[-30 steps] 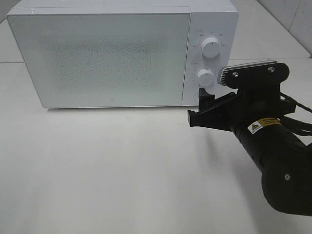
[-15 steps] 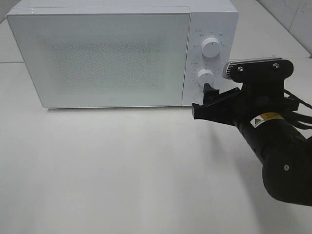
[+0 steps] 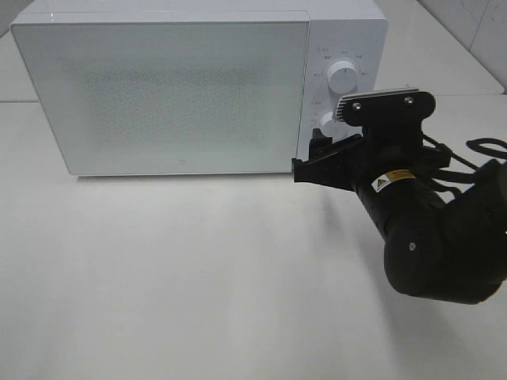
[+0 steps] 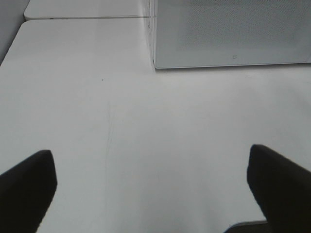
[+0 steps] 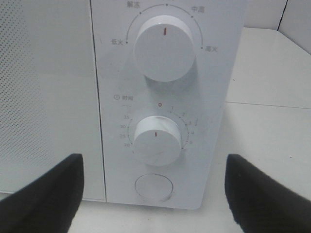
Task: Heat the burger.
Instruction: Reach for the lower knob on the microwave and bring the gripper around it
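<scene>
Black right end effector (image 5: 153, 193) hangs spread, seemingly short of the lower dial (image 5: 156, 140).

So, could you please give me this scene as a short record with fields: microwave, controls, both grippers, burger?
microwave: white, on the table, door closed
controls: upper knob and lower knob, red marks pointing up; round button below
right gripper: open, close in front of the lower knob, contact unclear
left gripper: open, over bare table
burger: not visible in any view
</scene>
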Controlling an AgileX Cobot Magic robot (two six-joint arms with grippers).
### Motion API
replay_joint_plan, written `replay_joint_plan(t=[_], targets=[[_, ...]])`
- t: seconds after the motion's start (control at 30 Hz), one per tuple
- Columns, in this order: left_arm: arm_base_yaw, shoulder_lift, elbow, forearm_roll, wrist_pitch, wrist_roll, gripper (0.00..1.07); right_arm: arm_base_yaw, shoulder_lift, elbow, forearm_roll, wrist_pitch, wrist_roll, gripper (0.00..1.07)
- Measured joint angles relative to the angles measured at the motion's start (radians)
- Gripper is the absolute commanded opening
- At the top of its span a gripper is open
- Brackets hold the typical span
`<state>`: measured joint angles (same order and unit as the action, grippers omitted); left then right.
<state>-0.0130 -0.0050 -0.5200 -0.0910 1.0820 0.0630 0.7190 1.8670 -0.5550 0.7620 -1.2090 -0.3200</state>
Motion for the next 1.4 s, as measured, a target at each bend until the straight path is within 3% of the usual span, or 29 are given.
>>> replay_joint_plan(t=[0.67,1.17,1.4], targets=[[0.000,0.000,0.000,0.000,0.000,0.000,1.01,-0.065,0.163,-0.197,-0.035,0.001,0.035,0.76],[0.000,0.000,0.000,0.000,0.000,0.000,1.01,-0.096,0.209,-0.226,-0.048,0.002,0.050,0.76],[0.000,0.000,0.000,0.000,0.000,0.000,1.01,-0.106,0.212,-0.236,-0.052,0.002,0.052,0.70]])
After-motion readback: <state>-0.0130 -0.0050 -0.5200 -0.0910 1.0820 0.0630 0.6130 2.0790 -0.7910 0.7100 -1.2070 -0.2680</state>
